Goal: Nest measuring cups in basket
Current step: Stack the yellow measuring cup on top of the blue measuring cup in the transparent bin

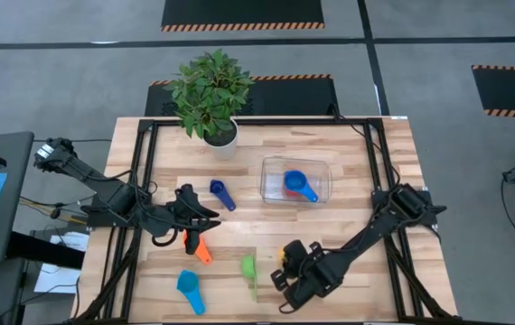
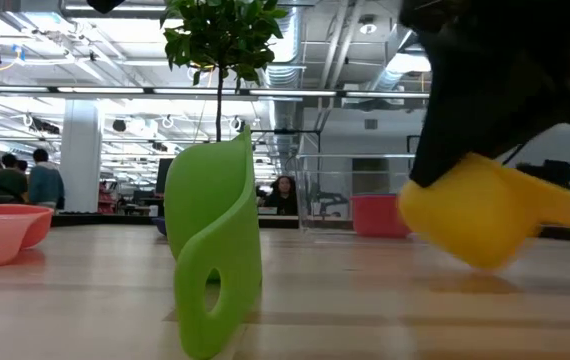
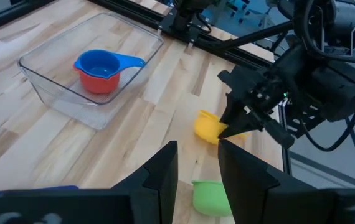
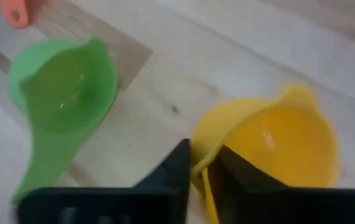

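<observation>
While the right gripper (image 4: 203,163) pinches the rim of the yellow cup (image 4: 277,146) at its handle side, the cup's round bowl sits tipped, clear of or barely on the wood in the low view. Fingers clamped on the thin yellow wall, one inside, one outside. This is at the near middle of the table (image 1: 366,171), right of the green cup (image 1: 249,267).

Green cup: pale lime, smooth plastic, short flat handle with a hanging hole; standing on its edge in the low view, apart from the yellow one.

Basket (image 1: 271,167): clear, rectangular, rounded corners, on the far right part of the table. Inside it a blue cup (image 1: 299,184) nested in a red cup (image 3: 96,82), blue handle sticking out over the red rim.

Left gripper (image 1: 205,219) at the left middle of the table, at the orange cup (image 1: 201,249); fingers partly apart in its wrist view, holding nothing. Dark blue cup (image 1: 220,192) lies just beyond it. Light blue cup (image 1: 190,287) near the front left edge, close to the orange cup's handle.

Potted plant (image 1: 210,95) in a white pot at the far edge. No readable writing or marks on any cup or on the basket. People in the room behind, far off.
</observation>
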Motion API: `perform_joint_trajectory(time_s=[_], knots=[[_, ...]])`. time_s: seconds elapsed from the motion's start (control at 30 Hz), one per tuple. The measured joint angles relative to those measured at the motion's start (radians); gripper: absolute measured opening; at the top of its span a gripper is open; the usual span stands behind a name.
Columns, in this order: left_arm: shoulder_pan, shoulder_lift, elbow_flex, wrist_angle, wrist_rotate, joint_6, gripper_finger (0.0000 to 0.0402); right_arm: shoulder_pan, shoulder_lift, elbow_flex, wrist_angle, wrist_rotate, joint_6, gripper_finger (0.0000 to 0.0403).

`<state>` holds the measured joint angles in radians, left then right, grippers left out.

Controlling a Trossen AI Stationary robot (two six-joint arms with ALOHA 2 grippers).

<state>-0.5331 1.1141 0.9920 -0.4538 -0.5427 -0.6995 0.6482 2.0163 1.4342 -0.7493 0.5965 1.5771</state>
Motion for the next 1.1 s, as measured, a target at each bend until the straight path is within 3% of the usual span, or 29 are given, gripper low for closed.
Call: perform_joint_trajectory(time_s=[0.1,0.27,0.4,0.53,0.67,0.87,1.1], knots=[[0.000,0.000,0.000,0.000,-0.017,0.006,0.0103,-0.032,-0.025,0.014,-0.032,0.006,-0.103,0.0021],[0.000,0.000,0.000,0.000,-0.021,0.018,0.0103,-0.087,-0.179,0.115,-0.148,0.013,-0.350,0.0023],[0.000,0.000,0.000,-0.001,-0.021,0.018,0.0103,-0.135,-0.340,0.193,-0.259,0.121,-0.552,0.0023],[0.000,0.000,0.000,-0.001,-0.022,0.025,0.0103,-0.239,-0.479,0.199,-0.376,0.150,-0.658,0.0022],[0.000,0.000,0.000,-0.006,-0.036,0.037,0.0103,-0.378,-0.538,0.198,-0.414,0.120,-0.794,0.0022],[0.000,0.000,0.000,-0.006,-0.071,0.037,0.0103,-0.561,-0.478,0.198,-0.388,-0.061,-0.965,0.0022],[0.000,0.000,0.000,-0.004,-0.072,0.025,0.0103,-0.615,-0.271,0.197,-0.434,-0.163,-1.102,0.0022]])
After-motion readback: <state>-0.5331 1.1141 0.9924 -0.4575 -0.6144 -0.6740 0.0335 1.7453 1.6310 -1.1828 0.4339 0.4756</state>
